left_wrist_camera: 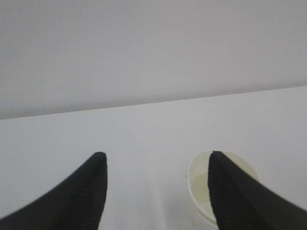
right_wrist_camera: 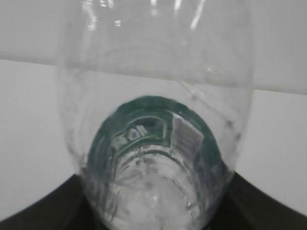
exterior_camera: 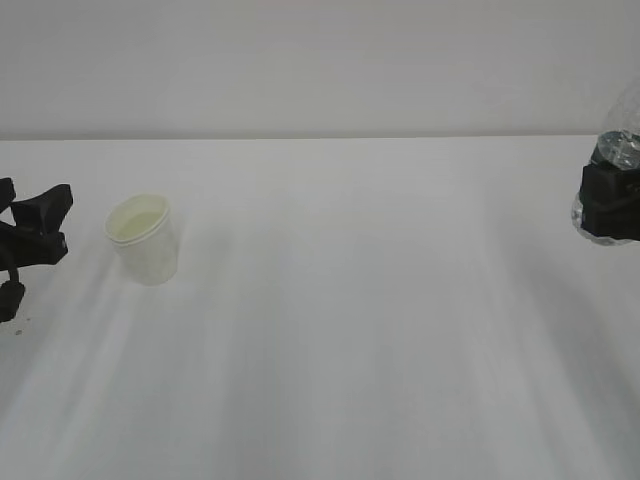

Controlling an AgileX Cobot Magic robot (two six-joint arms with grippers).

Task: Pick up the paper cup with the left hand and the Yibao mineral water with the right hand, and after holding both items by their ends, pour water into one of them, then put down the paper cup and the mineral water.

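While the small white tapered paper cup [exterior_camera: 143, 238] is standing upright on the white table [exterior_camera: 350, 330] at the left of the scene, the black left gripper [exterior_camera: 45, 225] is hovering just to its left with its jaws spread apart and gripping nothing; in the left wrist view the cup is sitting partly behind the right finger [left_wrist_camera: 235, 196], outside the gap. At the far right edge, the black right gripper [exterior_camera: 610, 205] is clamping the small clear ribbed plastic bottle [right_wrist_camera: 153, 143] with the dark green label band [right_wrist_camera: 144, 115], holding it clear of the table.
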